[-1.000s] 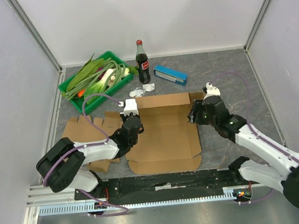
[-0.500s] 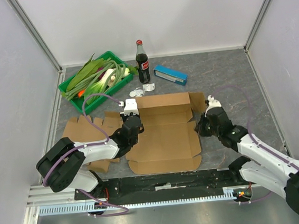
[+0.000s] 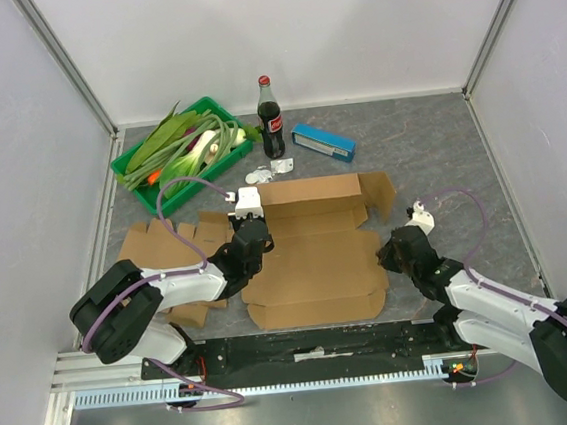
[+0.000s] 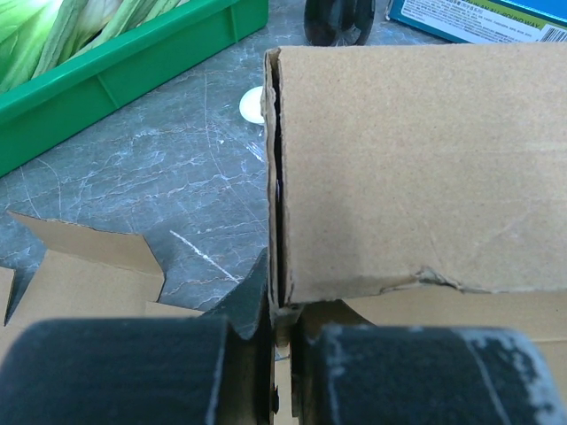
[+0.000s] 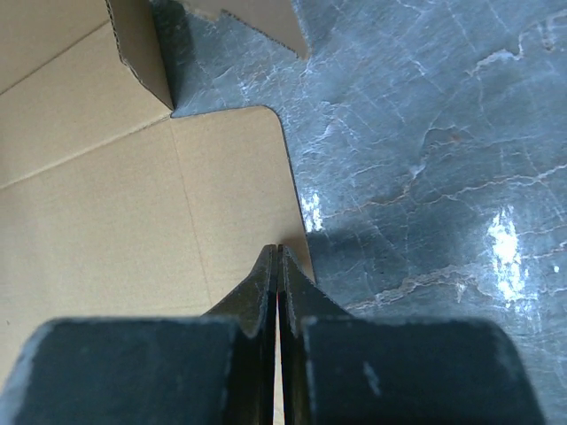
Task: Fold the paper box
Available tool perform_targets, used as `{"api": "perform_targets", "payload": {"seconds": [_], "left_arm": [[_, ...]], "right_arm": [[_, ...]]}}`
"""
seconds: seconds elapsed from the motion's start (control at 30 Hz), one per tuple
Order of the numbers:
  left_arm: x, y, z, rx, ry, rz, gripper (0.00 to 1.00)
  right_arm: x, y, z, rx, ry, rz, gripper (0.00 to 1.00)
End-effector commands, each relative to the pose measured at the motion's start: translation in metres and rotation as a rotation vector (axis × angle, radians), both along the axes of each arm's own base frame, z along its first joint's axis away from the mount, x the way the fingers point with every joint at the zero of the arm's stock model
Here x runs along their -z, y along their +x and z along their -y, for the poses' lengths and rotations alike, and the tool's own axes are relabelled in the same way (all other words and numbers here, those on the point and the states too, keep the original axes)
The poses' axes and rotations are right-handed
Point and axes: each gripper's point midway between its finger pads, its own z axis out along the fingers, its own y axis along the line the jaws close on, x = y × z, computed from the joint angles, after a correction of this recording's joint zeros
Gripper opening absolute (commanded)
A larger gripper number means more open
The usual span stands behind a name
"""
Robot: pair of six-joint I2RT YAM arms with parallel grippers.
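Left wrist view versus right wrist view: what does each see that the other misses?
Only the left wrist view: a green tray, the base of a bottle, a blue packet, and the left pincer shut on an upright wall of the paper box. Only the right wrist view: the right pincer, shut, over a flat rounded flap. Both: brown cardboard and the grey table.

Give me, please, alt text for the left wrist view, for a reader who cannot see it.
The left gripper is shut on the edge of a raised flap of the paper box, which fills the right of the view. Beyond it, on the grey table, are a green tray of vegetables at upper left, a bottle base and a blue carton at the top.
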Motion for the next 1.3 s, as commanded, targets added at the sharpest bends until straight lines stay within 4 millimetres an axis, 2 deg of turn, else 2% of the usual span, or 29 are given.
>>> {"api": "perform_targets", "payload": {"seconds": [0.0, 0.07, 0.1, 0.17, 0.2, 0.23, 0.27, 0.3, 0.33, 0.37, 0.4, 0.43, 0.47, 0.5, 0.53, 0.6, 0.7, 0.8, 0.97, 1.27], "left_arm": [[0.017, -0.004, -0.001, -0.007, 0.013, -0.052, 0.02], [0.015, -0.003, -0.002, -0.012, 0.021, -0.047, 0.02], [0.015, -0.003, -0.002, -0.012, 0.025, -0.047, 0.02], [0.015, -0.003, -0.004, -0.017, 0.035, -0.046, 0.02], [0.015, -0.003, -0.005, -0.02, 0.037, -0.045, 0.02], [0.014, -0.003, -0.006, -0.026, 0.043, -0.041, 0.02], [0.014, -0.003, -0.006, -0.026, 0.046, -0.04, 0.02], [0.014, -0.003, -0.007, -0.026, 0.054, -0.039, 0.02], [0.014, -0.002, -0.006, -0.027, 0.055, -0.041, 0.02], [0.014, -0.002, -0.006, -0.026, 0.053, -0.041, 0.02], [0.014, -0.002, -0.006, -0.027, 0.05, -0.041, 0.02], [0.013, -0.003, -0.007, -0.029, 0.048, -0.04, 0.02], [0.013, -0.003, -0.008, -0.031, 0.047, -0.04, 0.02], [0.012, -0.003, -0.008, -0.033, 0.047, -0.036, 0.02], [0.011, -0.004, -0.008, -0.029, 0.049, -0.034, 0.02], [0.007, -0.004, -0.009, -0.029, 0.05, -0.027, 0.02], [0.007, -0.004, -0.008, -0.025, 0.039, -0.025, 0.02], [0.008, -0.004, -0.007, -0.024, 0.036, -0.029, 0.02], [0.006, -0.004, -0.008, -0.022, 0.034, -0.026, 0.02], [0.008, -0.004, -0.008, -0.024, 0.045, -0.025, 0.02]], "right_arm": [[-0.001, -0.004, 0.008, 0.066, -0.003, -0.028, 0.01], [-0.018, -0.002, 0.007, 0.032, -0.027, -0.026, 0.06], [-0.035, 0.002, 0.008, -0.011, -0.062, 0.029, 0.11], [-0.077, 0.008, 0.016, -0.034, -0.13, 0.095, 0.17], [-0.1, 0.011, 0.026, -0.047, -0.204, 0.154, 0.25], [-0.139, 0.014, 0.028, -0.062, -0.227, 0.203, 0.3], [-0.156, 0.015, 0.033, -0.065, -0.26, 0.221, 0.33], [-0.168, 0.017, 0.038, -0.068, -0.309, 0.216, 0.48], [-0.195, 0.019, 0.046, -0.078, -0.378, 0.236, 0.56], [-0.205, 0.022, 0.049, -0.093, -0.428, 0.23, 0.61], [-0.202, 0.03, 0.048, -0.123, -0.49, 0.181, 0.67], [-0.224, 0.037, 0.043, -0.193, -0.539, 0.199, 0.67], [-0.228, 0.045, 0.042, -0.22, -0.567, 0.182, 0.67], [-0.217, 0.057, 0.036, -0.279, -0.61, 0.121, 0.64], [-0.229, 0.064, 0.03, -0.338, -0.628, 0.12, 0.62], [-0.239, 0.084, 0.023, -0.418, -0.694, 0.092, 0.56], [-0.244, 0.101, 0.003, -0.605, -0.741, 0.136, 0.54], [-0.236, 0.115, 0.005, -0.671, -0.805, 0.098, 0.52], [-0.207, 0.121, 0.017, -0.721, -0.873, -0.006, 0.49], [-0.175, 0.125, 0.006, -0.841, -0.803, -0.042, 0.47]]}}
